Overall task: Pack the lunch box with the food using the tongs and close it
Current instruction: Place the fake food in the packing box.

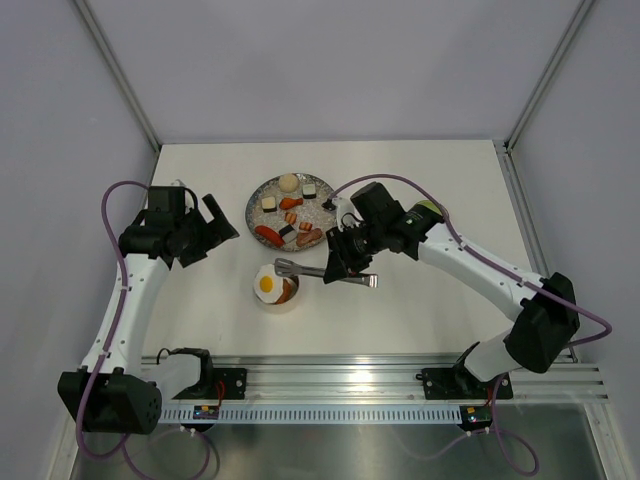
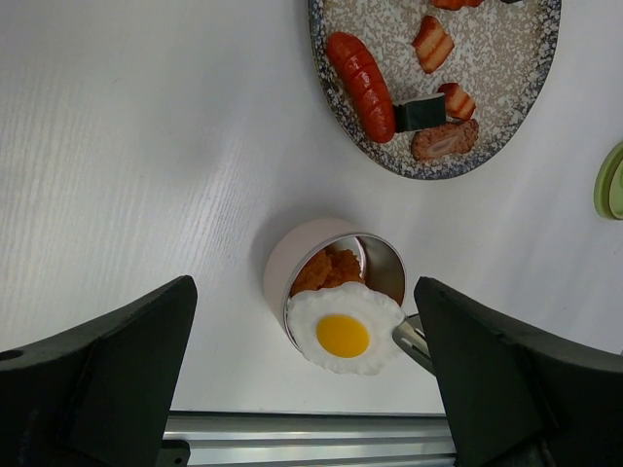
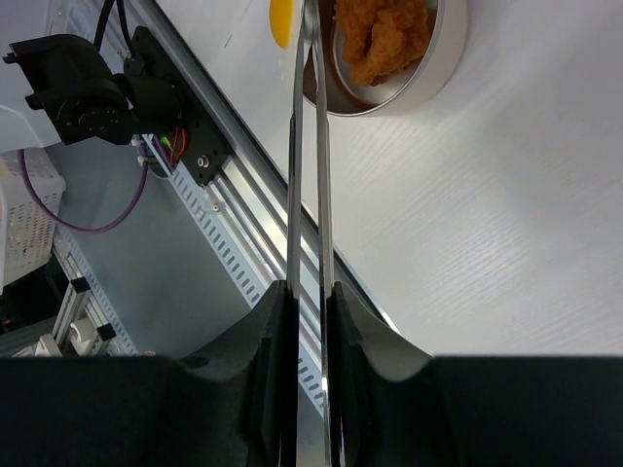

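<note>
The steel lunch box [image 1: 284,297] [image 2: 387,267] stands in front of the speckled plate [image 1: 254,207] [image 2: 545,92]. Orange food pieces [image 2: 328,269] [image 3: 382,34] lie inside it. A fried egg [image 1: 267,284] [image 2: 343,332] is held by the tongs over its left side. My right gripper [image 1: 345,263] [image 3: 307,292] is shut on the silver tongs [image 1: 318,271] [image 3: 306,146]. Their arms are squeezed close, and their tips [image 2: 413,338] touch the egg's edge. A sausage [image 2: 362,73], rolls and a cream ball [image 1: 289,183] remain on the plate. My left gripper [image 1: 212,236] [image 2: 302,292] hangs open, left of the plate.
The light-green lid [image 1: 427,207] [image 2: 611,181] lies right of the plate, partly behind my right arm. The aluminium rail [image 1: 380,385] runs along the table's near edge, just in front of the lunch box.
</note>
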`<state>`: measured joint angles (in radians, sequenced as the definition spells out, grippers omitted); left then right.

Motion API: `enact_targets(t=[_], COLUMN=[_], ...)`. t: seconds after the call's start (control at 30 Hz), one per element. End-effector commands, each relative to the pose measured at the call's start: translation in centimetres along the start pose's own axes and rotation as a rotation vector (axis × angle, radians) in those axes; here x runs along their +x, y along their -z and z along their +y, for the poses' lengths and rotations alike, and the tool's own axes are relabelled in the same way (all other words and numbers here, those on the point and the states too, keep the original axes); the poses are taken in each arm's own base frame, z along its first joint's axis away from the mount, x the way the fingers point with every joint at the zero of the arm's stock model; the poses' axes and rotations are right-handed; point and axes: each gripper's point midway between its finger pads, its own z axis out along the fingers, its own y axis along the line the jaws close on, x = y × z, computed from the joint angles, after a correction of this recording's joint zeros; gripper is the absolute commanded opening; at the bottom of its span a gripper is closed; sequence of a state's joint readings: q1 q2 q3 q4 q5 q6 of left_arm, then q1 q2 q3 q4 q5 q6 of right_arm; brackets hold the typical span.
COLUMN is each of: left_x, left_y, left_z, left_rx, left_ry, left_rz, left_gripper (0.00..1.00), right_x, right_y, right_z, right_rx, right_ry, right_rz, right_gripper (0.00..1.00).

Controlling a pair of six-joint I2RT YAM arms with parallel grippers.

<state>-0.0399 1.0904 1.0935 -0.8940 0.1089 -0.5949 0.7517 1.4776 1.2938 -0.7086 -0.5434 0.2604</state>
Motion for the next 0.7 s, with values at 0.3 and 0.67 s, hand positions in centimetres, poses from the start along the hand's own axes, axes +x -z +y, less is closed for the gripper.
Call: enact_targets(t=[0.3, 0.67], left_x=[-1.4, -1.2], left_y=[1.0, 0.7], left_z=[-0.5, -0.5], left_rx=[0.018, 0.021], left_ry=[-0.012, -0.01], left_rz=[-0.06, -0.054], left_gripper=[0.99, 0.99], right_x=[-0.5, 0.5], right_y=[-1.0, -2.2], right_z=[-0.6, -2.5], right_rx=[-0.001, 0.061], right_ry=[0.011, -0.031], right_rz=[-0.023, 0.02], right_gripper=[0.0, 0.04])
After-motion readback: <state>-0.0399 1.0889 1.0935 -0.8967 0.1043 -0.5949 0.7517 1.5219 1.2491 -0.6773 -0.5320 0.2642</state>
